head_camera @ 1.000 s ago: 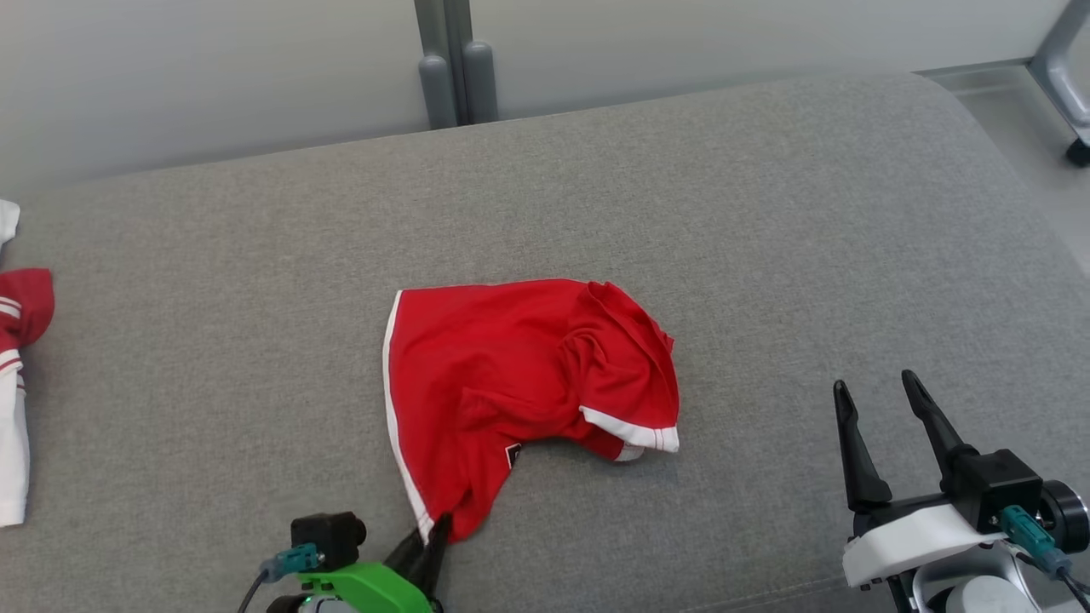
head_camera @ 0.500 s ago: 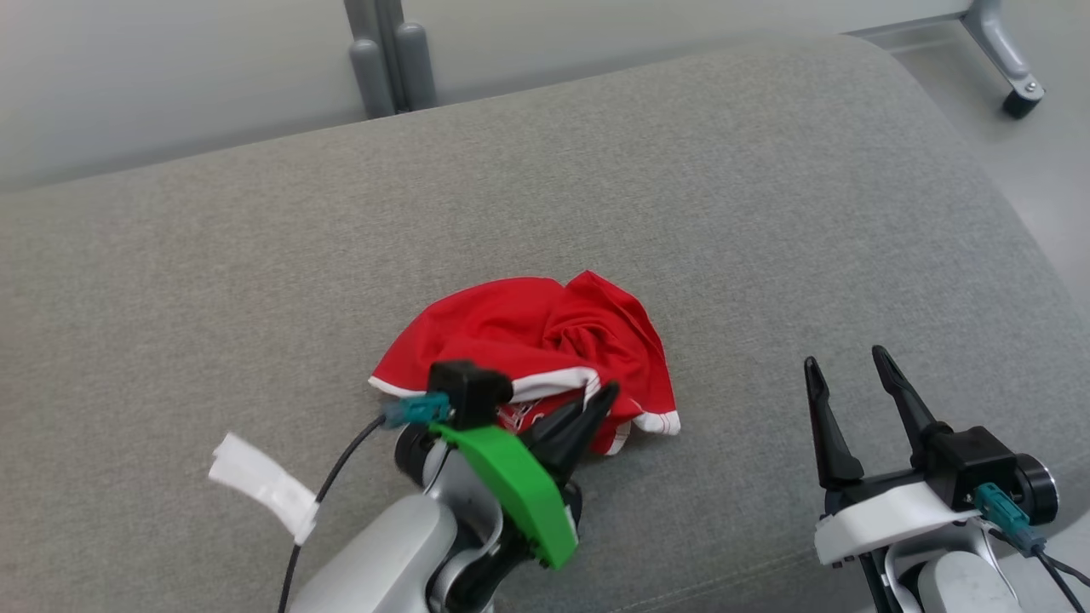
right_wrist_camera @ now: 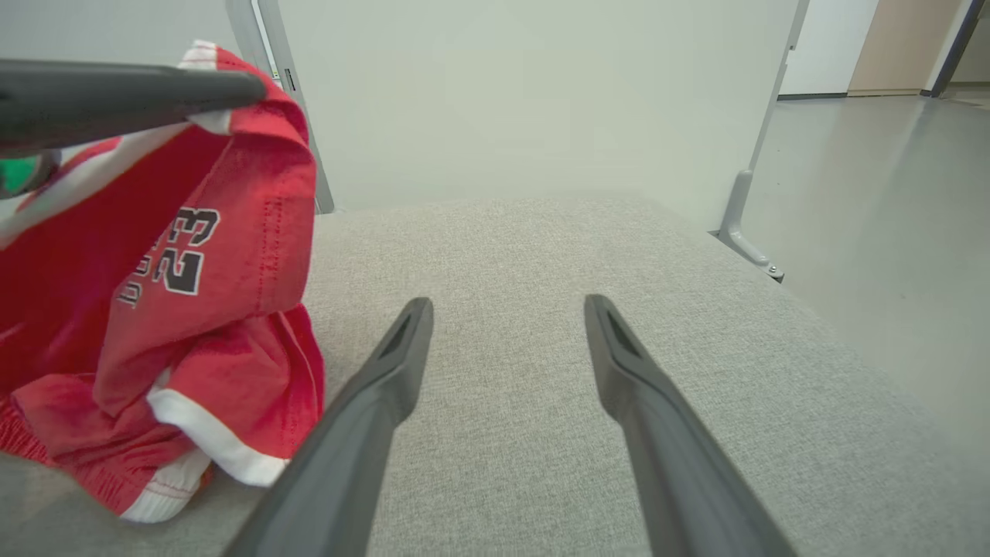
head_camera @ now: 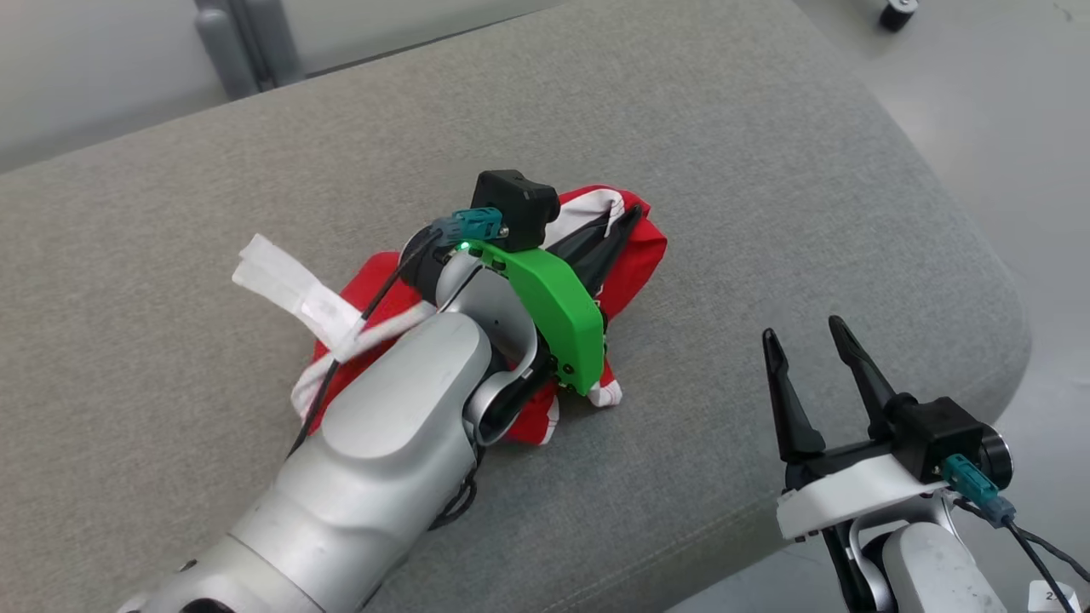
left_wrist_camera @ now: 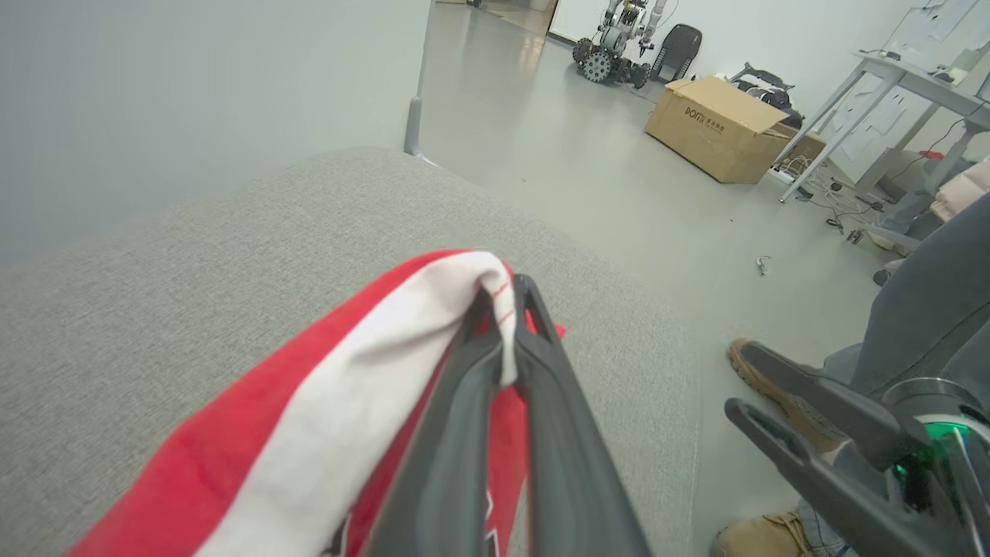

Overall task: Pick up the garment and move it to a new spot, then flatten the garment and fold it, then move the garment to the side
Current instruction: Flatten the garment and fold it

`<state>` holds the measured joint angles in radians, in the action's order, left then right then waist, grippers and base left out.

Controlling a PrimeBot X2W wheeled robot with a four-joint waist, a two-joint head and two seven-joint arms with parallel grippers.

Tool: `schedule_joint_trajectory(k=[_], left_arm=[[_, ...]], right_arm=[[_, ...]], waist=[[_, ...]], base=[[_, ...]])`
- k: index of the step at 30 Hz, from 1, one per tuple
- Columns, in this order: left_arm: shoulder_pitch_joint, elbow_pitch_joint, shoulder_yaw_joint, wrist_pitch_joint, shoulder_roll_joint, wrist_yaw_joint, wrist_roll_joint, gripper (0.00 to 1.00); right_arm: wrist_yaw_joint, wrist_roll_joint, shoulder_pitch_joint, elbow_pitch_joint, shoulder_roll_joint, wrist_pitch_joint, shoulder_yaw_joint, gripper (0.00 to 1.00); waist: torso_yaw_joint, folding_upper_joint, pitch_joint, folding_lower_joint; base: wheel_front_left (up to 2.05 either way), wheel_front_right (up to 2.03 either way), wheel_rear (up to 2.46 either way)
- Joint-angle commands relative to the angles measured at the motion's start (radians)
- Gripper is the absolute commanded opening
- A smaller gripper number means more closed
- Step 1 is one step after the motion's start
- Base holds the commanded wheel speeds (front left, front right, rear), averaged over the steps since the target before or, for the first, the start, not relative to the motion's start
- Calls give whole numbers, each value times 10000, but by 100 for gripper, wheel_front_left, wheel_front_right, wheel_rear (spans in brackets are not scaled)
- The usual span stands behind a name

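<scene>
The garment (head_camera: pixel 640 257) is red with white trim and a black "23" print, and it lies bunched on the grey cushion (head_camera: pixel 766 170). My left gripper (head_camera: pixel 626 220) is shut on its white-trimmed edge and holds that edge up off the cushion, while the rest hangs and drags below my forearm. In the left wrist view the white band (left_wrist_camera: pixel 371 387) is pinched between my closed fingers (left_wrist_camera: pixel 464 402). The right wrist view shows the garment (right_wrist_camera: pixel 224 255) hanging at the left. My right gripper (head_camera: pixel 804 329) stands open and empty to its right, above bare cushion (right_wrist_camera: pixel 508 303).
The cushion's rounded right end (head_camera: pixel 979 281) drops to the floor close to my right gripper. A person's shoes (left_wrist_camera: pixel 762 534) and grey trouser legs (left_wrist_camera: pixel 920 309) are beside that end. A cardboard box (left_wrist_camera: pixel 715 128) sits farther off on the floor. A white tape tag (head_camera: pixel 294 294) hangs from my left arm's cable.
The head camera has turned right. My left gripper, shut on the garment's edge, has lifted and carried it rightward, so the cloth is bunched. The right gripper stays open.
</scene>
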<state>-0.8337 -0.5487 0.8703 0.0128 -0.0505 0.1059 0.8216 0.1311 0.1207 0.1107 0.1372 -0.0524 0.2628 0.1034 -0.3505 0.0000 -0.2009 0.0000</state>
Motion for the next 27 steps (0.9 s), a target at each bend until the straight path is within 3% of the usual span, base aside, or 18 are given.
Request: schedule_joint_trajectory(k=[1,8,15,16,18,19,27], left_arm=[[-223,-135,30,-70,-46,-17,-40,0],[-718,-1175,1534,142,-33,-299,405,0],[-489,-2072,2311,-39,-24,-540,1013,0],[-478,-2100,2396,-59,-25,-558,1059,11],[-444,-2029,2615,-78,-19,-565,1258,63],[-431,-1916,2735,-52,-11,-547,1372,100],[-92,342,3414,-41,-22,-764,2791,100]], right_arm=[[-7,97,177,0,16,31,52,100],[-7,715,489,30,22,31,371,100],[-7,1013,615,58,18,31,474,100],[-7,1006,579,68,18,31,438,100],[-7,934,498,96,20,31,376,100],[-7,890,480,122,17,31,339,100],[-7,547,346,145,13,31,55,100]], waist=[[-581,0,-538,0],[-1113,0,-1113,0],[-1266,0,-1321,0],[-1231,0,-1304,0],[-1137,0,-1235,0],[-1084,0,-1191,0],[-420,0,-612,0]], base=[[0,0,0],[0,0,0],[0,0,0],[0,0,0],[0,0,0],[0,0,0],[0,0,0]])
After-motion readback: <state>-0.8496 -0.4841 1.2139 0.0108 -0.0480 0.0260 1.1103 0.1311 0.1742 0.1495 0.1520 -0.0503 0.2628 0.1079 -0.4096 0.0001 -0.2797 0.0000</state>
